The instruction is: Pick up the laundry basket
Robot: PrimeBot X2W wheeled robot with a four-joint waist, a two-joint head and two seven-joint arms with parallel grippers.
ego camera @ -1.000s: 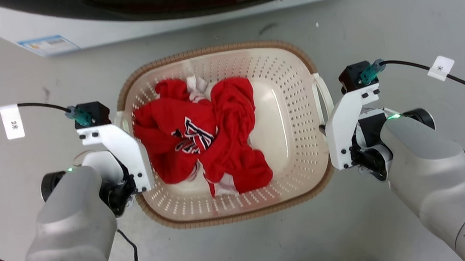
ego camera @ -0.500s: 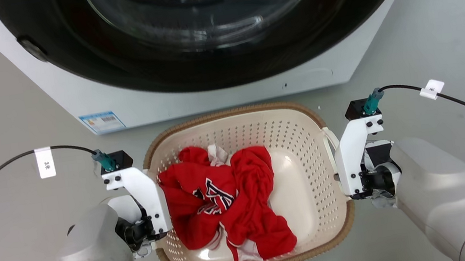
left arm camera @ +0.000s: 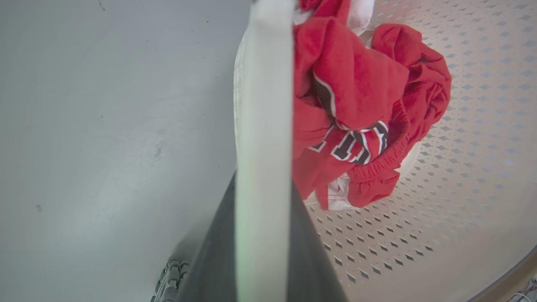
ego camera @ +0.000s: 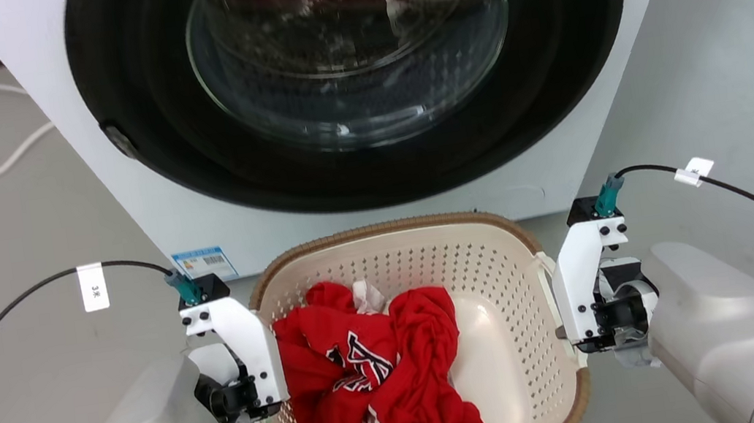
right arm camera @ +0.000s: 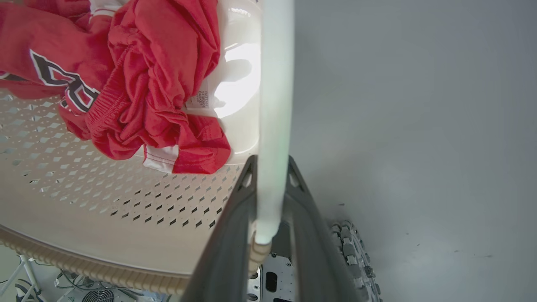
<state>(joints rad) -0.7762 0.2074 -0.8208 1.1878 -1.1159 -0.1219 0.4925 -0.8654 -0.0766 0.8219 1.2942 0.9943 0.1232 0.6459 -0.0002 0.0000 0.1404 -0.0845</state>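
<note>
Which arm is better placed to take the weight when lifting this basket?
Probably left: the red clothes sit heaped by the left gripper, while the basket floor near the right gripper is bare.

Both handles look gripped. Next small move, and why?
Probably raise both arms together, straight up and level. The left gripper and right gripper are each shut on a basket handle; red clothes lie toward its left side and the washer stands close behind, so tilt or forward drift looks risky.

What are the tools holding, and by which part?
The laundry basket: left tool shut on its left loop handle, right tool on its right loop handle.
</note>
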